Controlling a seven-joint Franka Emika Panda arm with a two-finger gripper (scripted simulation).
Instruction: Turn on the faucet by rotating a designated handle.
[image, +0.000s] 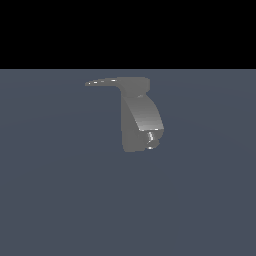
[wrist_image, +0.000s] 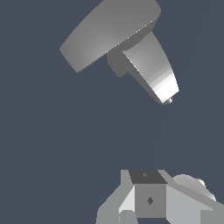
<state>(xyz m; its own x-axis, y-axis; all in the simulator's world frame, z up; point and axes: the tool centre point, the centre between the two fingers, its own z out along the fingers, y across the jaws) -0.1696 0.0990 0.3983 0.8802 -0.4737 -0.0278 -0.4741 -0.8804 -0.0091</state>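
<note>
The faucet (image: 136, 120) is a matte grey upright block with a thick spout curving down to a shiny nozzle (image: 150, 137). Its handle (image: 102, 81), a thin flat tapered lever, sticks out from the top toward the exterior view's left. No arm or gripper shows in the exterior view. The wrist view looks down on the faucet (wrist_image: 118, 61), its flat handle (wrist_image: 87, 48) and the spout tip (wrist_image: 167, 100). My gripper (wrist_image: 149, 197) is in the frame's corner, well apart from the faucet and touching nothing. Its fingers are cut off by the frame edge, so their gap is unclear.
The faucet stands alone on a flat blue-grey floor (image: 60, 200). A black band fills the background above the floor's far edge (image: 200, 69).
</note>
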